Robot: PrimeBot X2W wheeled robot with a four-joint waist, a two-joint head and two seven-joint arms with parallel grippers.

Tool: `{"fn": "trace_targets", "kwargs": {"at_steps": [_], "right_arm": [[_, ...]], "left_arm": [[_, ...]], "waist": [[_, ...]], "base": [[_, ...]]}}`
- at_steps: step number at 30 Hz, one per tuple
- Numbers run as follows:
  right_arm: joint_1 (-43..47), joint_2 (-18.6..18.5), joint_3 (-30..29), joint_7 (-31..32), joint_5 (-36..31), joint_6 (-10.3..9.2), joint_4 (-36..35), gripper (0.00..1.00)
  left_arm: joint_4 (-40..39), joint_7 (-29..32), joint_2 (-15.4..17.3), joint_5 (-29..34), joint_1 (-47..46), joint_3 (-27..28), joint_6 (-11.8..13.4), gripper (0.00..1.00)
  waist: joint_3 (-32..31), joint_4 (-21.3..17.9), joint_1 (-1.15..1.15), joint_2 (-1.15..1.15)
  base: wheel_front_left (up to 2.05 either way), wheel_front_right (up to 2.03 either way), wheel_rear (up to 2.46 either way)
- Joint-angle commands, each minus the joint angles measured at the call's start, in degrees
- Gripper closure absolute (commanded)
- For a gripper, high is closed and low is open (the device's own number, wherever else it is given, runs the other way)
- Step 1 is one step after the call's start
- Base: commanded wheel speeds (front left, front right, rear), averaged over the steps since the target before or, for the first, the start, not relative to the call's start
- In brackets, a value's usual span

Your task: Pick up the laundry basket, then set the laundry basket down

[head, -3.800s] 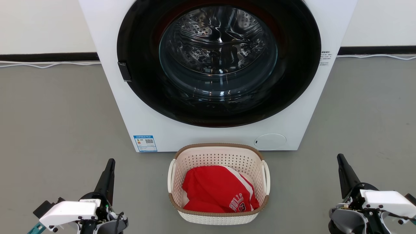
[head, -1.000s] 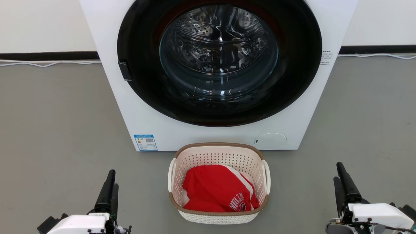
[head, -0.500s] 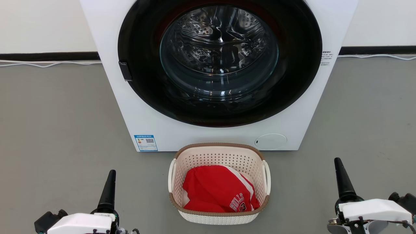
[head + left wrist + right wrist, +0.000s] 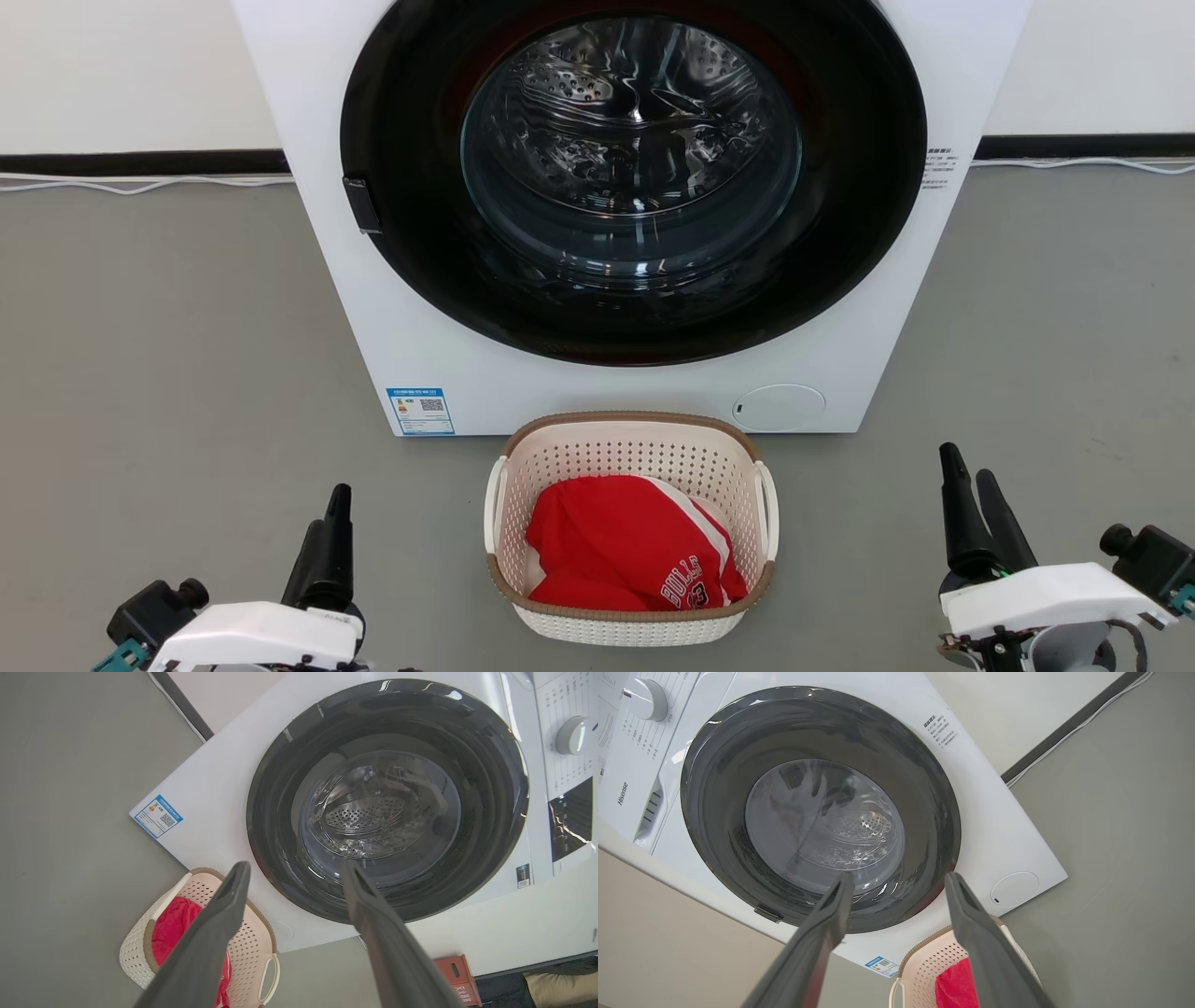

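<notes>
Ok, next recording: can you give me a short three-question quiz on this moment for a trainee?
1. True or false: the left gripper is shut on the laundry basket.
2. What lies in the basket? A) a red garment B) a white towel C) nothing
3. Where does the basket stand?
Key: 1 false, it is open and apart from the basket; 2 A; 3 on the floor, in front of the washing machine.

One white front-loading washing machine (image 4: 364,308) with a round dark door. One cream perforated plastic laundry basket (image 4: 631,446) with a brown rim. One red jersey (image 4: 616,541). Two dark-fingered grippers: left gripper (image 4: 294,867), right gripper (image 4: 968,464). One blue label sticker (image 4: 420,412).
</notes>
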Motion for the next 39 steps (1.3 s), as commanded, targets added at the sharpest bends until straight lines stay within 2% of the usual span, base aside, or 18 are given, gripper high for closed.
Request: {"fn": "trace_targets", "kwargs": {"at_steps": [1, 39], "right_arm": [[-1.4, -0.7, 0.9, -1.1, -2.7, 0.22, -1.8, 0.0], [-0.6, -0.6, 2.6, -7.5, -32.1, 0.35, -2.4, 0.0]], "left_arm": [[-2.0, -0.6, 0.5, 2.3, -1.3, 0.5, 0.5, 0.0], [-2.7, -7.0, 0.8, 25.9, -0.7, -0.1, 2.4, 0.0]], "waist": [[0.0, 0.0, -0.01, 0.0], [0.5, 0.9, -0.01, 0.0]], "base": [[0.0, 0.0, 0.0], [0.0, 0.0, 0.0]]}}
